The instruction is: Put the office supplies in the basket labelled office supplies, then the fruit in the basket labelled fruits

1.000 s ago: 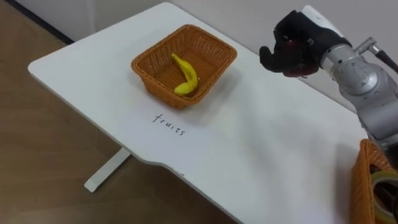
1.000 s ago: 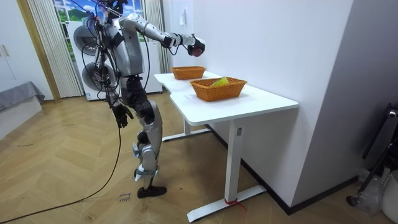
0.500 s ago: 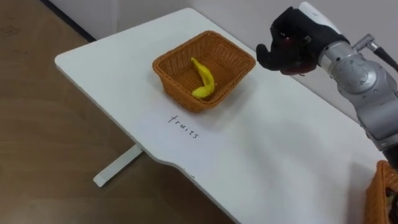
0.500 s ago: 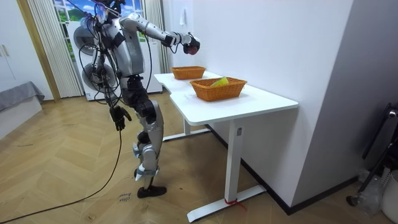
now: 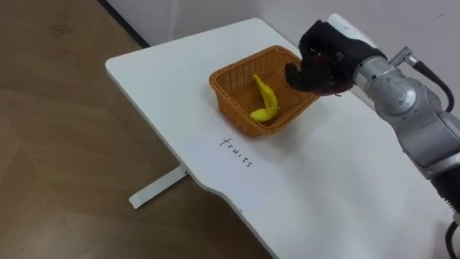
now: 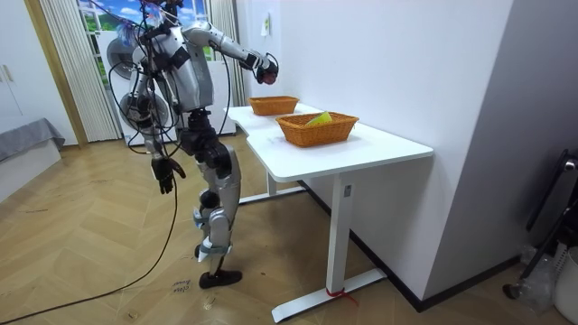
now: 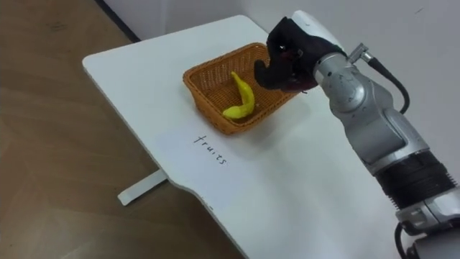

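A wicker basket (image 5: 233, 86) stands on the white table (image 5: 338, 187) above the handwritten word "fruits" (image 5: 237, 152). A yellow banana (image 5: 264, 101) lies inside it. My right hand (image 5: 316, 65) hovers over the basket's right rim, dark fingers curled round a red round thing (image 6: 273, 67) that they mostly hide. In the room view I stand at the table's long side with the right arm raised and stretched out, and my left hand (image 6: 163, 173) hangs relaxed by my thigh.
Two wicker baskets (image 6: 316, 129) (image 6: 273, 106) sit on the table in the room view. The table's near edge (image 5: 208, 188) runs diagonally, with wooden floor (image 5: 65, 144) and a table foot (image 5: 154, 188) below it. A white wall backs the table.
The eye view has swung left, bringing the fruits basket toward the middle. My right hand has moved from beside the basket to over its right rim, still shut on the red thing.
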{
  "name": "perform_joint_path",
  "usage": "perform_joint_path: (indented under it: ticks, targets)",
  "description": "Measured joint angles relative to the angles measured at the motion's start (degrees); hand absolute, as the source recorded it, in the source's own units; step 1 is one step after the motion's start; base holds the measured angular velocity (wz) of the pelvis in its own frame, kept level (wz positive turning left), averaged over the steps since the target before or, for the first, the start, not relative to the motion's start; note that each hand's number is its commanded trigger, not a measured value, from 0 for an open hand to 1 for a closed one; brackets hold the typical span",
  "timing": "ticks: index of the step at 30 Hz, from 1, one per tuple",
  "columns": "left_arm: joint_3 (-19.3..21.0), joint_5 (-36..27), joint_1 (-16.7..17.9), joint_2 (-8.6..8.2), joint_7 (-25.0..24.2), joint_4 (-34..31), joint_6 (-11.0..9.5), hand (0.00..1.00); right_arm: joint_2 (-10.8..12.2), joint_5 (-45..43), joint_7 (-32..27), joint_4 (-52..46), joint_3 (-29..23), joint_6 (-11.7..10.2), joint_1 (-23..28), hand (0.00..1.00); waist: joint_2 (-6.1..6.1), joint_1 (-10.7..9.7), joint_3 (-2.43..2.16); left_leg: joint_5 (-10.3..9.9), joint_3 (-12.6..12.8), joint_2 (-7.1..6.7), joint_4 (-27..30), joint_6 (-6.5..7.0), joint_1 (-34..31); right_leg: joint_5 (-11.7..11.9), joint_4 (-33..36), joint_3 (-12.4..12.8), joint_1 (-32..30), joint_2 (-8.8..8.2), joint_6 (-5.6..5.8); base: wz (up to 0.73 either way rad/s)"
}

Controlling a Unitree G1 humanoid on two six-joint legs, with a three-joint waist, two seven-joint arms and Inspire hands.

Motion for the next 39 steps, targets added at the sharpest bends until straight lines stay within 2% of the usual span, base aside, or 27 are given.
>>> perform_joint_path:
  ticks: [3, 9, 16, 20, 21, 22, 23, 24, 25, 26, 27, 31, 34, 39]
  targets:
    - [0.1, 0.0, 0.0, 0.01, 0.0, -0.1, 0.0, 0.0, 0.2, 0.2, -0.7, 2.2, 0.1, -0.1, 0.0, 1.0, -0.2, 1.3, -0.08, 0.0, -0.5, -0.09, 0.1, 0.03, 0.0, 0.0, 0.0, -0.2, 0.1, -0.01, 0.01, 0.1]
    - [0.6, 0.0, -0.1, 0.02, 0.0, -0.2, -0.2, 0.0, 0.1, 3.9, -2.7, 4.4, 0.1, -0.2, 0.0, 1.0, -0.52, 1.6, 0.03, 0.0, -2.5, -0.79, 0.8, 0.05, -1.0, -0.1, 0.0, -0.4, 0.1, 0.01, 0.08, 0.17]
    - [0.8, -0.2, -0.2, 0.21, -0.1, -0.9, -0.3, 0.0, 0.2, 4.2, -4.2, 12.0, 0.5, -0.5, -3.8, 1.0, -0.78, 2.8, -0.05, 0.0, -3.2, -1.28, 2.8, -0.03, -5.4, -0.2, 0.1, -2.8, -3.1, -0.1, 0.24, 0.06]
    - [1.0, -1.0, -0.2, 0.68, -0.2, -1.2, -0.3, 0.0, 1.3, 4.5, -5.2, 15.8, 0.5, -0.5, -5.3, 1.0, -0.88, 2.9, -0.07, 0.0, -3.5, -1.44, 3.8, -0.04, -7.7, -0.2, 0.2, -3.4, -4.8, -0.08, 0.24, 0.06]
    - [1.2, -1.0, -0.3, 0.67, -0.2, -1.5, -0.5, 0.0, 1.5, 4.5, -5.8, 16.5, 0.5, -0.5, -5.9, 1.0, -1.02, 2.9, 0.05, 0.0, -3.6, -1.43, 4.0, -0.05, -8.3, -0.2, 0.2, -3.5, -5.2, -0.08, 0.24, 0.0]
    - [1.6, -1.1, -0.3, 0.68, -0.2, -1.7, -0.5, 0.0, 1.6, 4.4, -6.6, 16.7, 0.5, -0.6, -6.0, 0.82, -0.97, 2.9, 0.11, 0.0, -3.7, -1.45, 4.3, -0.07, -9.0, -0.2, 0.1, -3.7, -5.8, -0.06, 0.24, 0.04]
    - [1.6, -1.1, -0.3, 0.69, -0.1, -2.0, -0.5, 0.0, 1.6, 4.4, -7.1, 16.8, 0.5, -0.6, -6.1, 0.58, -0.92, 2.8, 0.23, 0.0, -3.8, -1.45, 4.7, -0.08, -9.3, -0.2, 0.1, -3.8, -5.8, -0.01, 0.24, 0.11]
    - [1.7, -1.1, -0.6, 0.9, -0.1, -2.5, -0.6, 0.0, 1.6, 4.4, -8.2, 17.0, 0.5, -0.6, -6.1, 0.0, -0.87, 2.7, 0.47, 0.0, -4.2, -1.56, 4.8, -0.1, -9.6, -0.2, 0.2, -4.1, -5.9, -0.01, 0.23, 0.13]
    - [1.6, -1.1, -1.2, 1.15, -0.1, -2.5, -0.9, 0.0, 1.6, 4.4, -9.2, 17.2, 0.5, -0.7, -6.2, 0.0, -0.78, 2.8, 0.63, 0.1, -4.3, -1.55, 4.8, -0.13, -10.1, -0.2, 0.2, -4.0, -6.5, -0.02, 0.23, 0.09]
    - [1.6, -1.0, -1.5, 1.22, -0.1, -2.4, -1.2, 0.0, 1.6, 4.4, -9.6, 17.3, 0.5, -0.8, -6.5, 0.0, -1.03, 2.9, 0.6, 0.1, -4.3, -1.53, 4.8, -0.19, -10.4, -0.2, 0.3, -3.9, -6.8, -0.02, 0.23, 0.0]
    - [1.6, -1.0, -2.1, 1.26, -0.2, -2.2, -1.8, 0.0, 1.6, 4.4, -10.0, 18.1, 0.6, -1.4, -7.6, 0.0, -0.79, 2.9, 1.01, 0.2, -4.3, -1.51, 5.0, -0.27, -10.9, -0.2, 0.3, -3.9, -7.2, 0.03, 0.23, -0.06]
    - [1.6, -1.1, -2.7, 1.5, -0.3, -2.1, -2.6, 0.0, 1.5, 5.0, -12.6, 20.8, 0.7, -1.9, -11.8, 0.0, -0.65, 2.8, 1.1, 0.4, -4.3, -1.56, 5.3, -0.36, -12.3, -0.2, 0.3, -3.8, -8.5, 0.03, 0.21, -0.03]
    - [1.4, -2.6, -2.7, 1.54, -0.3, -1.3, -3.3, 0.0, 1.5, 5.3, -13.4, 21.3, 1.0, -2.7, -12.7, 0.0, -0.6, 2.8, 1.12, 0.5, -4.3, -1.58, 5.2, -0.32, -12.2, -0.2, 0.3, -4.1, -8.5, -0.03, 0.21, 0.03]
    - [1.0, -3.3, -2.7, 1.3, -0.4, -0.8, -3.3, 0.0, 1.5, 5.3, -13.6, 21.3, 1.0, -3.4, -12.7, 0.0, -0.63, 2.8, 1.1, 0.5, -4.5, -1.52, 4.9, -0.34, -12.2, -0.2, 0.3, -4.7, -8.5, -0.01, 0.21, 0.03]
